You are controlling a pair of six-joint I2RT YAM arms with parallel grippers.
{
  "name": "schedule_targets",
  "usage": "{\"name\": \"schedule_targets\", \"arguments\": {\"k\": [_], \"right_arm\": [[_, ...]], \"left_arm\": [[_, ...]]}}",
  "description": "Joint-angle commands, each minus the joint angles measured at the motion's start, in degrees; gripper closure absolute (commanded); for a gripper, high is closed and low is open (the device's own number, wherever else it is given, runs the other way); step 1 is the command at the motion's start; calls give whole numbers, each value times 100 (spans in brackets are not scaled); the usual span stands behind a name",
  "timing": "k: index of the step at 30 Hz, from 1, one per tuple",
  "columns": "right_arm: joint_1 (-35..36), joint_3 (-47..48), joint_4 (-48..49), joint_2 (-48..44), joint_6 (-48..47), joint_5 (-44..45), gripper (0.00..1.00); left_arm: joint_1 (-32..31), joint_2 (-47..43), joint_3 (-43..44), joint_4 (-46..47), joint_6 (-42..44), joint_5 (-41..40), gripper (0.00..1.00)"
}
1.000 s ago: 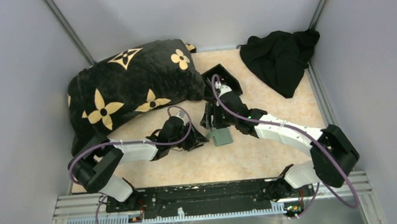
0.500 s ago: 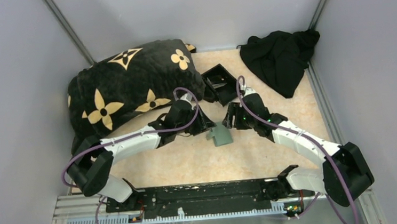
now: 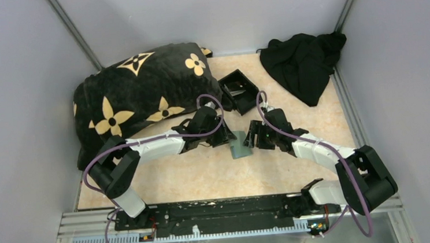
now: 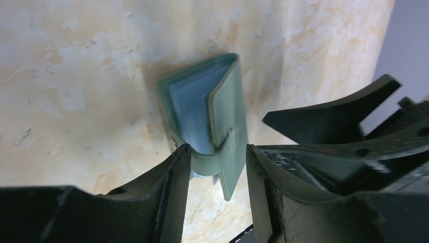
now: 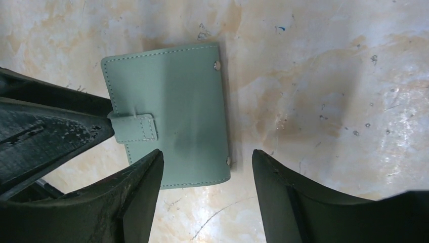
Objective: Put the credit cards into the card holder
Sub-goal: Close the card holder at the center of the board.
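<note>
Overhead, card holder (image 3: 239, 145): on the beige table (image 3: 205, 177), right between the two grippers.
Overhead, left gripper (image 3: 227, 138): nose up against the holder's left edge.
Overhead, right gripper (image 3: 253, 137): just beside the holder's right edge, angled in toward it.
Overhead, surroundings: black box (image 3: 238, 89) behind the holder and apart from it, next to the flowered pillow (image 3: 141, 95); black cloth (image 3: 303, 62) in the far right corner.
Left wrist, grip: jaws about half closed on the holder's strap edge, a fingertip (image 4: 179, 162) pressed to each side.
Left wrist, holder: cover lifted a little, pale blue inserts (image 4: 189, 109) showing inside (cards or sleeves, I can't tell).
Right wrist, holder: green face toward the camera, strap (image 5: 134, 127) wrapped over its left edge, two studs along the right edge.
Right wrist, hand: jaws wide, holding nothing, hovering above the holder; one finger (image 5: 136, 197) overlaps its lower corner, the other hangs over bare table.
Right wrist, other arm: the left gripper's dark fingers come in from the left and meet the strap.
</note>
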Motion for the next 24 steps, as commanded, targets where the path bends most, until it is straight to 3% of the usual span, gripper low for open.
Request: {"name": "schedule_targets", "arguments": {"k": [1, 15, 24], "right_arm": [[-53, -19, 524, 56, 102, -232, 35], [-87, -284, 947, 341, 251, -424, 34], [-99, -426, 1392, 746, 446, -723, 34]], "left_arm": [[-26, 21, 347, -54, 187, 54, 50], [-26, -367, 390, -808, 599, -529, 50], [-21, 178, 792, -1169, 913, -469, 51]]}}
